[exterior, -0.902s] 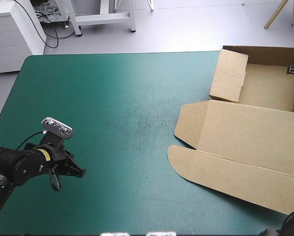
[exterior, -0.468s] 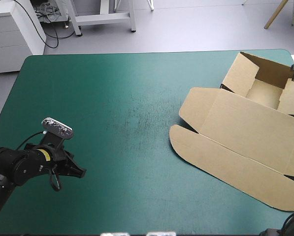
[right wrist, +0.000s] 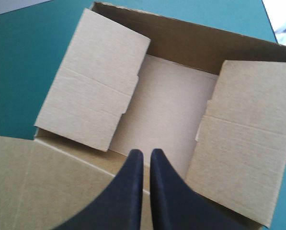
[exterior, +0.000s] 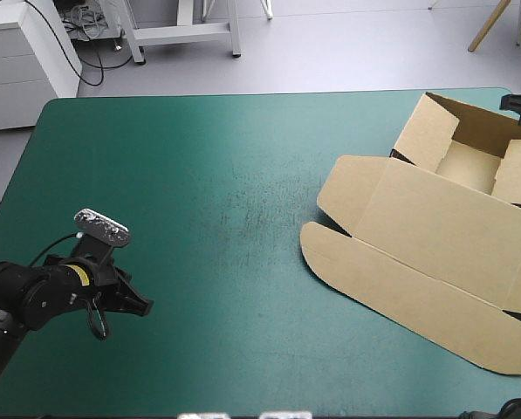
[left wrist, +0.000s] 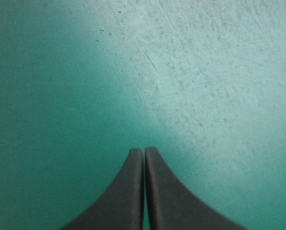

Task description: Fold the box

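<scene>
The box (exterior: 435,236) sits at the bench's (exterior: 199,175) far right corner. Its tray (right wrist: 166,110) is farthest back, and the lid (exterior: 417,279) lies flat, reaching toward the near edge. Earlier it lay squarer to the bench with one side flap folded inward. It has since swung round at an angle, and both side flaps (right wrist: 95,76) now stand up, leaning in over the tray floor. Between the last two moments the box has hardly moved.

The right gripper (right wrist: 146,152) has its fingers together on nothing. It hangs near the tray's far right wall and has risen well above it. It appears to have let go after raising the walls. The flaps probably still need tucking so the walls hold.

The left gripper (left wrist: 144,150) has its fingers pressed together and is empty. It has stayed over bare teal-green cover near the bench's near left corner, well apart from the box.
</scene>
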{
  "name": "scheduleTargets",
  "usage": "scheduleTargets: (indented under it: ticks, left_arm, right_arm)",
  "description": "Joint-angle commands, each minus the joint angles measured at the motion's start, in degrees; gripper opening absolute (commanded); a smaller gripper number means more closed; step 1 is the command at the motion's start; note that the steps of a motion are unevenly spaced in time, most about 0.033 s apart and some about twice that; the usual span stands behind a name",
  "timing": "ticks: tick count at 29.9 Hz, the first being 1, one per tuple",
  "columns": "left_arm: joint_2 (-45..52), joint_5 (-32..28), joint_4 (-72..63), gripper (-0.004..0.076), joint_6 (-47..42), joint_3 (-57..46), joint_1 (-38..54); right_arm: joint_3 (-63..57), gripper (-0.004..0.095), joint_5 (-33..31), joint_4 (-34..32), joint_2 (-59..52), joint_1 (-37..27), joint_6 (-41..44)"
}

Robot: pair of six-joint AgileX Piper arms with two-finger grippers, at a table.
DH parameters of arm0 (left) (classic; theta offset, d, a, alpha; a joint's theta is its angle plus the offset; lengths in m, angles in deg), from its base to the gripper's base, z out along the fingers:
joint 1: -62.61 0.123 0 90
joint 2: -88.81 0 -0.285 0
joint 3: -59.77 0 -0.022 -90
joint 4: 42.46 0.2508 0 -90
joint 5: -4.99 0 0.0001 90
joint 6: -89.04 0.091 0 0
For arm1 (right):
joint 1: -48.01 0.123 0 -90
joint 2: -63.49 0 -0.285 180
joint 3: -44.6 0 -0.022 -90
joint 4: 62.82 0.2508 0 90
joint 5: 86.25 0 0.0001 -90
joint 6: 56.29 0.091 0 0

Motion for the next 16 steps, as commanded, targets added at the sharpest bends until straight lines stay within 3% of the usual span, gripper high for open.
scheduleTargets:
  ticks: [1, 9, 12, 16]
  left_arm:
    - [0.8, -2.7, 0.3, -0.001, -0.3, 1.5, -0.3]
    - [2.1, -4.4, 0.8, -0.001, 1.3, 1.1, -0.3]
    - [5.7, -7.0, 1.4, -0.001, 4.0, -0.8, -0.3]
    - [11.8, -7.6, 1.9, -0.001, 4.6, -4.4, -0.3]
  right_arm:
    - [0.6, -0.001, 1.7, 1.8, -6.0, 4.7, -1.1]
    - [-12.8, -0.0008, 2.8, -7.4, -16.5, 21.2, -2.4]
    - [-22.2, -0.0009, 6.8, -9.3, -22.9, 25.0, -2.0]
    - [-35.6, -0.0009, 14.1, -6.7, -33.2, 26.8, -2.2]
